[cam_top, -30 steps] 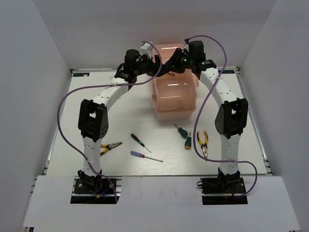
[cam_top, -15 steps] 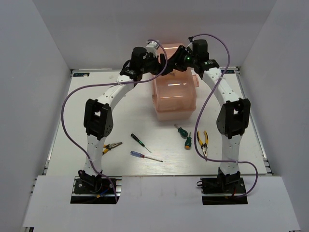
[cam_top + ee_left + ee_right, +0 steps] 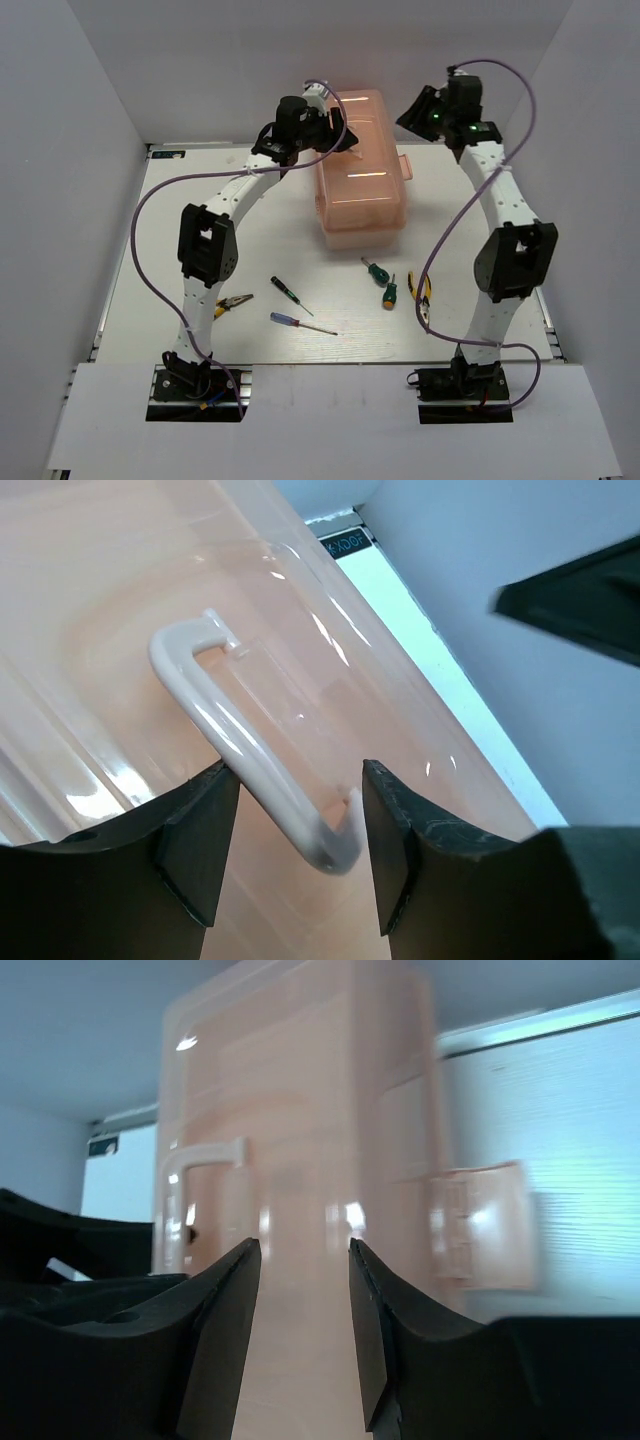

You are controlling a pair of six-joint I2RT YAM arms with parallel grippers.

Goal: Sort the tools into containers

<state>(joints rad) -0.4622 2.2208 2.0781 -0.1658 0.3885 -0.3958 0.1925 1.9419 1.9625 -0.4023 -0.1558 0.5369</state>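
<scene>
The salmon-pink toolbox (image 3: pixel 362 185) stands with its lid down at the back middle of the table, so the containers inside are hidden. My left gripper (image 3: pixel 336 130) hovers over the lid. In the left wrist view its jaws (image 3: pixel 300 780) are open and straddle the white lid handle (image 3: pixel 225 715), with a gap on the right side. My right gripper (image 3: pixel 424 112) is raised to the right of the box, open and empty (image 3: pixel 305 1250). The tools lie on the table: pliers (image 3: pixel 232 303), a black-green screwdriver (image 3: pixel 290 294), a blue-red screwdriver (image 3: pixel 300 323), two green stubby screwdrivers (image 3: pixel 376 270) (image 3: pixel 389 293), and pliers (image 3: pixel 422 292).
White walls enclose the table on three sides. Purple cables (image 3: pixel 140 230) loop beside both arms. A latch tab (image 3: pixel 405 168) juts from the toolbox's right side. The right arm's lower link stands close to the right pliers.
My right gripper has drawn back from the lid, up and to the right. My left gripper has moved slightly right over the lid handle, and its jaws have narrowed.
</scene>
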